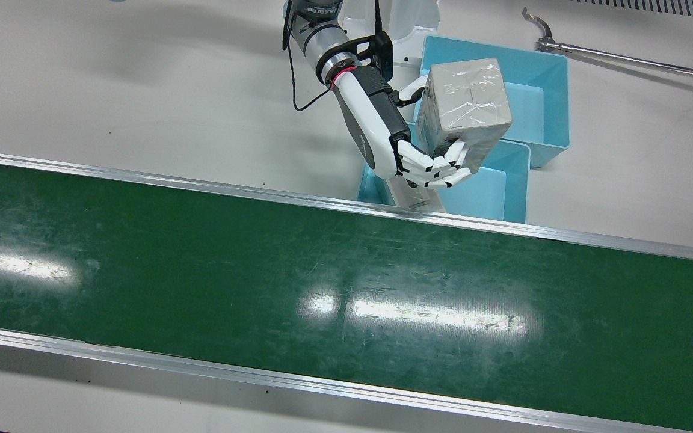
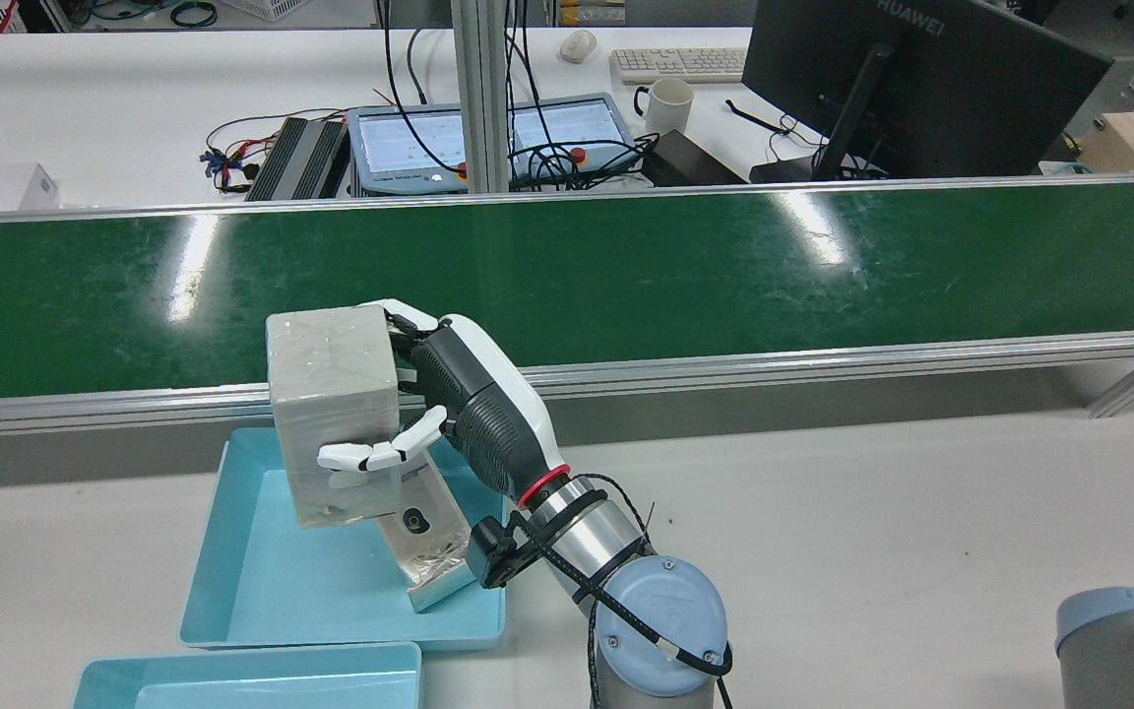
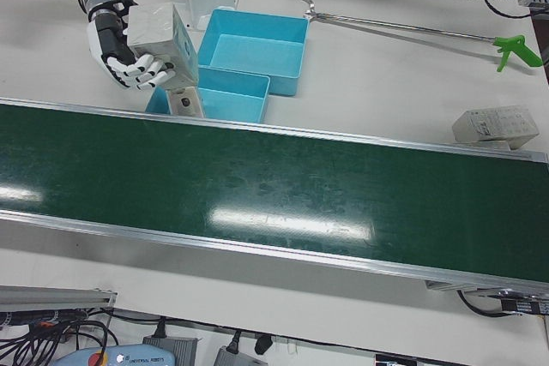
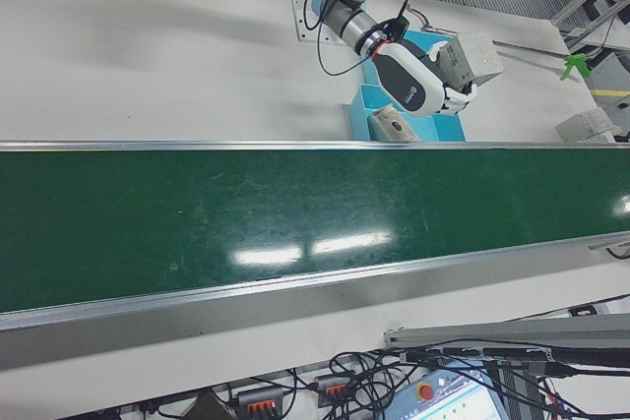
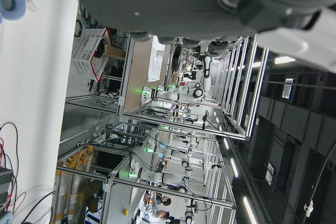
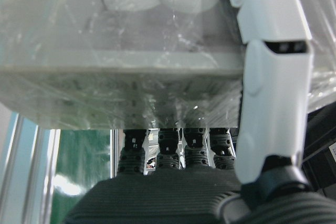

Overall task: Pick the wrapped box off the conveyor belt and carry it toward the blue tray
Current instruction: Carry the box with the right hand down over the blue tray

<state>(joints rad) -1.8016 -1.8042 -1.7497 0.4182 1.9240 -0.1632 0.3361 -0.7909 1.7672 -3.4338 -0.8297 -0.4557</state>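
Front view: my right hand [image 1: 409, 159] clasps the wrapped box [image 1: 467, 105] by its sides, aloft over the near blue tray [image 1: 518, 180] and clear of the conveyor belt [image 1: 322, 288]. Rear view: the slick film could slip through my grasp, dropping the box onto the packet [image 2: 429, 561] below. Right hand view: my fingers [image 6: 273, 77] press on the film. My left hand is open and empty.

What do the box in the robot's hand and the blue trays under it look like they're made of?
Grey wrapped box: likely cardboard under clear plastic film, going by the wrinkles and glare. Light blue trays: probably moulded plastic, smooth and uniformly coloured with a slight sheen. The right hand grips the box.
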